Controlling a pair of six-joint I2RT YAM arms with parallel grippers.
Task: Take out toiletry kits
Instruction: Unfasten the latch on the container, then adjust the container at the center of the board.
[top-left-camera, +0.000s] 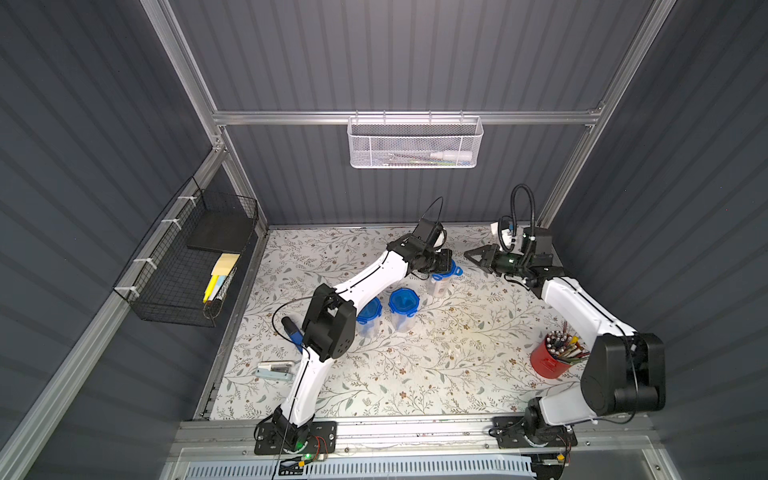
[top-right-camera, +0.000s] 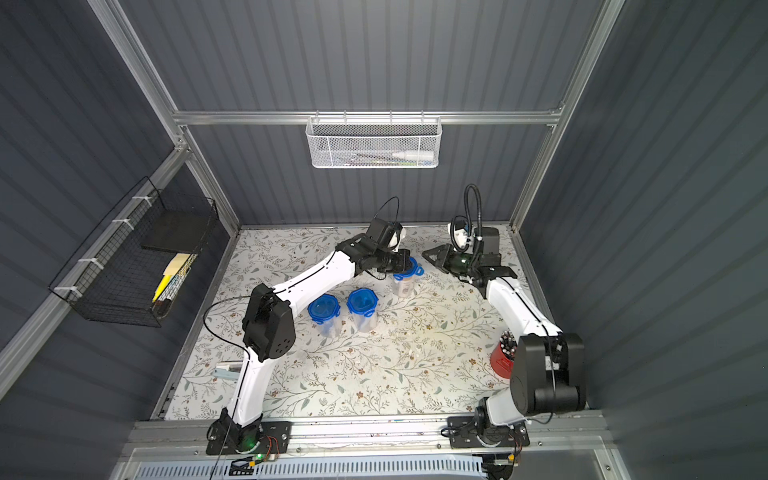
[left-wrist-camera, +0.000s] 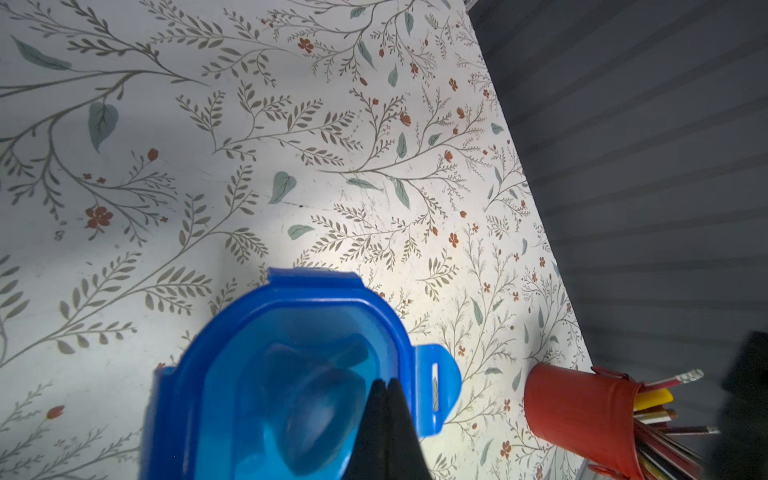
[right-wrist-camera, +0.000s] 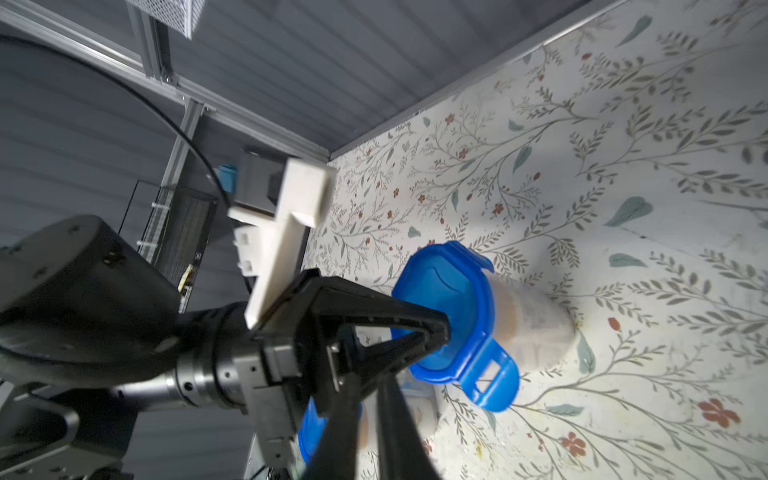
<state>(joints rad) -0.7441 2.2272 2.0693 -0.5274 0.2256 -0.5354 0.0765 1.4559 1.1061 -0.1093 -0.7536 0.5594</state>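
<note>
Because no bottle, tube or brush lies out on the flowery white worktop (top-left-camera: 415, 374) yet, I think this job has hardly begun. One tall see-through plastic jar (top-left-camera: 439, 286) stands near the back edge of the worktop, and through its wall I can see a toiletry kit (right-wrist-camera: 536, 324), pale and creamy with a tan band, shut inside. The left gripper (right-wrist-camera: 444, 328) has its two black claws squeezed together with nothing between them, and the tips rest on that jar's blue clip lid (left-wrist-camera: 291, 353). One side clip (right-wrist-camera: 490, 374) of the lid sticks out loose, so the unlocking looks partly done. The right gripper (top-left-camera: 468, 254) hangs just beside the jar, not touching it, its claws together too and holding nothing. Two more see-through jars with blue lids, the middle jar (top-left-camera: 402, 322) and the left jar (top-left-camera: 368, 328), stand side by side nearer the middle of the worktop, both closed; I cannot tell what is in them. What is left, I think: flip the other clips, lift the lid off, pull the kit out, then do the same with the other two jars.
</note>
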